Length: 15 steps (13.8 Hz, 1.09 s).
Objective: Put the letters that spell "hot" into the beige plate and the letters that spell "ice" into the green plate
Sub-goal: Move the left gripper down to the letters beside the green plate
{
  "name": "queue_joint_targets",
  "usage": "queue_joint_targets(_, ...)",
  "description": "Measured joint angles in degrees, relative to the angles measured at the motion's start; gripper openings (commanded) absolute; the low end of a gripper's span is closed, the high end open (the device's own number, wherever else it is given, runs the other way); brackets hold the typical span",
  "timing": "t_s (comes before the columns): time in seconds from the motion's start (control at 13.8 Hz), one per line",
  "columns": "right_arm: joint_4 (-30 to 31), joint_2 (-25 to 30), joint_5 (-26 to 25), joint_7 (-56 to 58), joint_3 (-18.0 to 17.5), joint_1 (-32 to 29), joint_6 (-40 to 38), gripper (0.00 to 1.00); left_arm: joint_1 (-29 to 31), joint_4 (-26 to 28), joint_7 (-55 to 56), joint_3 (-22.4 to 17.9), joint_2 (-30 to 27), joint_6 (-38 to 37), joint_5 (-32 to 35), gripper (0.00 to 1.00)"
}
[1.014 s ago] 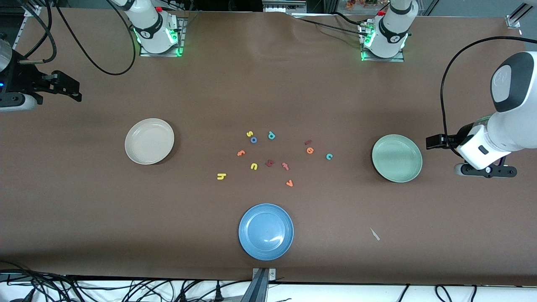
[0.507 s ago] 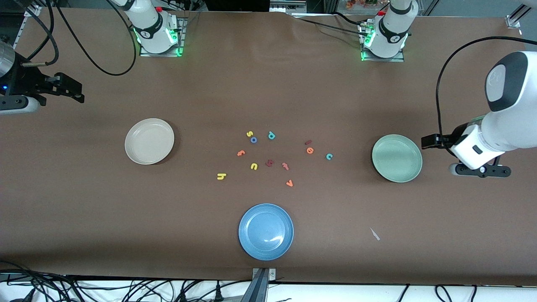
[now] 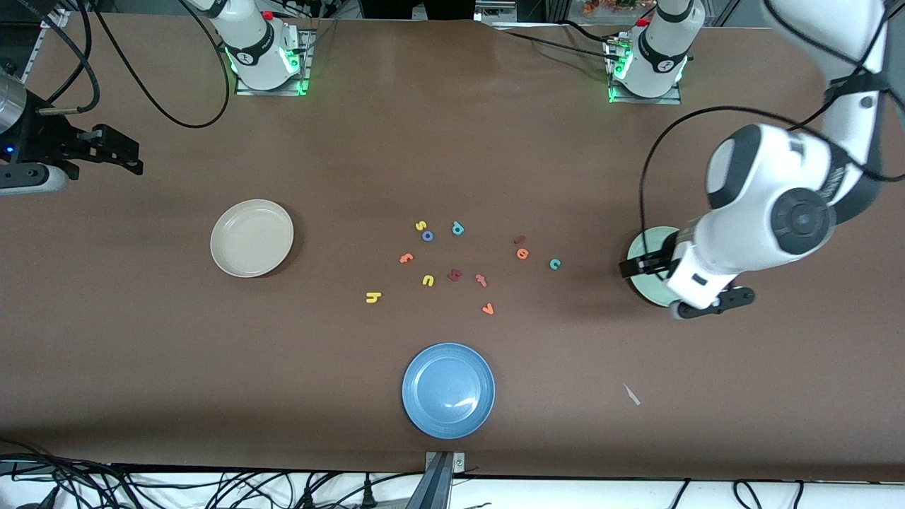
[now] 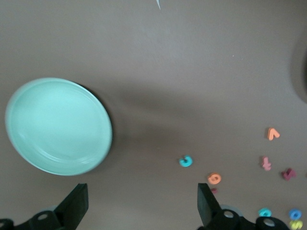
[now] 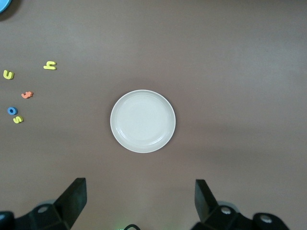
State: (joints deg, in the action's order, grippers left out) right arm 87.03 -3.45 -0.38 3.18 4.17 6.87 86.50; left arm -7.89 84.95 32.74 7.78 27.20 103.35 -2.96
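A brown desk carries everything, the two arm bases along one long edge and cables trailing off the other. Near its middle lies a loose scatter of foam letters. The yellow h, blue o and orange t sit on the side of the scatter toward the right arm's end. The dark red i, orange e and teal c sit toward the left arm's end. All six are on the desk surface, none in a plate.

The beige plate lies between the scatter and the right arm's end, the green plate between the scatter and the left arm's end, and both are empty. A blue plate rests near the camera-side edge.

The left gripper hangs over the green plate's edge, jaws spread wide and empty. The right gripper waits, released, up by the right arm's end of the desk, with the beige plate in its wrist view.

No letter is placed yet; this looks like the approach for a first pick. The teal c lies closest to the left gripper, so the next move likely calls for travelling over it, descending low, and pinching a very thin, small piece squarely.
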Motion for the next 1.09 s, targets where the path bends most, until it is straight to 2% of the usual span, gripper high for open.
queue_joint_targets(0.29, 0.02, -0.23, -0.01, 0.0, 0.16, 0.0, -0.03, 1.0, -3.36, 0.32, 11.23, 0.01, 4.98, 1.4, -0.12, 1.0)
queue_joint_targets(0.43, 0.03, -0.7, -0.1, 0.0, 0.18, 0.0, -0.02, 1.0, -4.89, 1.34, 17.66, 0.02, 7.39, 4.59, -0.14, 1.0)
queue_joint_targets(0.8, 0.2, -1.64, -0.18, 0.13, 0.1, 0.04, -1.51, 1.0, -6.9, 10.22, 25.33, 0.07, 8.79, 17.48, -2.65, 0.96)
queue_joint_targets(0.87, 0.2, -1.63, -0.15, 0.13, -0.18, 0.19, -1.54, 1.0, -7.25, 12.15, 26.49, 0.07, 8.78, 20.15, -2.66, 0.94)
queue_joint_targets(1.01, 0.18, -1.62, -0.16, 0.13, -1.13, 1.38, -1.54, 1.0, -7.97, 15.31, 27.72, 0.07, 8.77, 23.6, -2.66, 0.79)
queue_joint_targets(1.09, 0.17, -1.63, -0.19, 0.13, -1.42, 2.22, -1.53, 1.0, -8.27, 16.6, 27.98, 0.08, 8.77, 24.72, -2.66, 0.77)
